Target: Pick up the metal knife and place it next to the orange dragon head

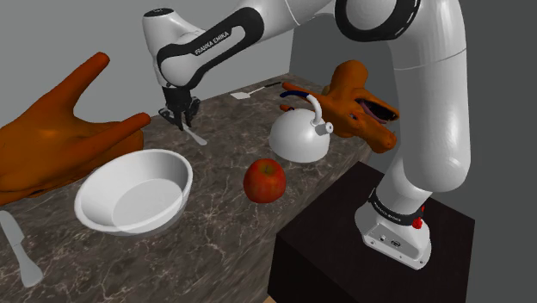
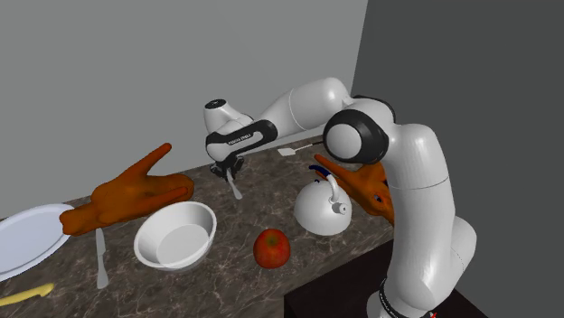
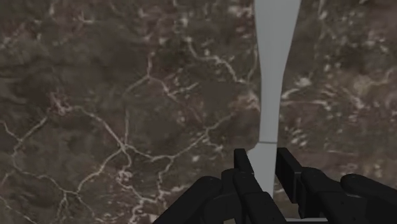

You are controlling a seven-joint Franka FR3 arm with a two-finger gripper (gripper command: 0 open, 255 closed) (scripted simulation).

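Observation:
My gripper [image 1: 183, 119] hangs over the dark marble counter [image 1: 219, 232], shut on a pale grey knife [image 1: 197, 136] that slants down from the fingers toward the counter. In the wrist view the knife [image 3: 275, 76] is clasped between both fingers [image 3: 245, 173] and reaches far past them over the marble. The big orange dragon head [image 1: 60, 142] lies toward the shoulder view's left, its snout tip close beside the gripper. The second exterior view has the gripper [image 2: 230, 173] and knife [image 2: 237, 189] just past the dragon head [image 2: 136, 194].
A white bowl [image 1: 133, 194], a red apple [image 1: 264, 179] and a white kettle [image 1: 301, 133] stand on the counter. A second orange figure [image 1: 357, 108] sits behind the kettle. Another grey knife [image 1: 17, 250] lies near the counter's front-left edge, with a white plate [image 2: 23, 239] beyond it.

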